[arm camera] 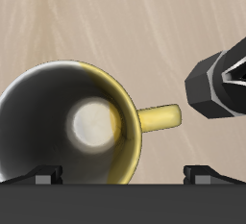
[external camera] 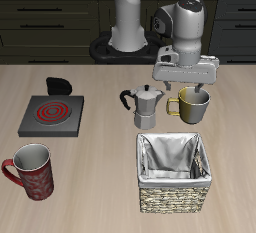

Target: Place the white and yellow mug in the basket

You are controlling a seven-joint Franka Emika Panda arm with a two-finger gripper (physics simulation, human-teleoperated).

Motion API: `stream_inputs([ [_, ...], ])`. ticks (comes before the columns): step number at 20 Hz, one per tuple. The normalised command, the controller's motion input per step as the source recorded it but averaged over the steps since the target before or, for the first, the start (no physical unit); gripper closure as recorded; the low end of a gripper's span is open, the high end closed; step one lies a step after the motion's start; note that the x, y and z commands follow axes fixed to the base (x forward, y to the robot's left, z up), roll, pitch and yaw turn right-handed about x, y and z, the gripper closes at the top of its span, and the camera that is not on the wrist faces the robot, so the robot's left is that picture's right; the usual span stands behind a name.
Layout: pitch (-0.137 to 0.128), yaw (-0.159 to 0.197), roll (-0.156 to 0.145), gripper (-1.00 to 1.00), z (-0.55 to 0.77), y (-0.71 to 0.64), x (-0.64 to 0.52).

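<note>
Gripper (external camera: 186, 83) of the Franka arm hangs directly above the olive-yellow mug with the pale whitish-grey inside and yellow loop handle (external camera: 190, 104), its fingers spread apart and holding nothing; in the wrist view the two dark fingertips sit wide of each other with the mug's (arm camera: 77, 122) open mouth beneath them. That mug stands upright on the wooden table (external camera: 100, 167), far from the table's front edge, its handle pointing toward the silver moka pot with the black handle (external camera: 147, 105) just beside it. I judge the mug stiff, glazed and fairly light, so smooth enough to slip under a loose pinch; taking the rim wall between the fingers, one inside and one outside, on the side away from the handle, looks the safest hold, and it keeps clear of the moka pot. Nearer the front edge stands the square tan-brown woven wicker basket with white-grey cloth lining (external camera: 175, 191), close by and open at the top. Well apart are a red patterned mug (external camera: 32, 171) and a dark stove plate with a red coil (external camera: 51, 114)
</note>
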Motion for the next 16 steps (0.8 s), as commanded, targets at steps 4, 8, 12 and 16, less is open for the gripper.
stream_inputs([
  [4, 0.059, -0.023, 0.004, -1.0, -0.35, 0.04, 0.1],
  [8, 0.071, -0.007, 0.03, -1.0, -0.4, 0.02, 0.08],
  [12, 0.063, -0.033, 0.083, 1.0, -0.33, 0.02, 0.02],
  [16, 0.005, -0.015, 0.021, 1.0, -0.03, -0.03, -0.05],
])
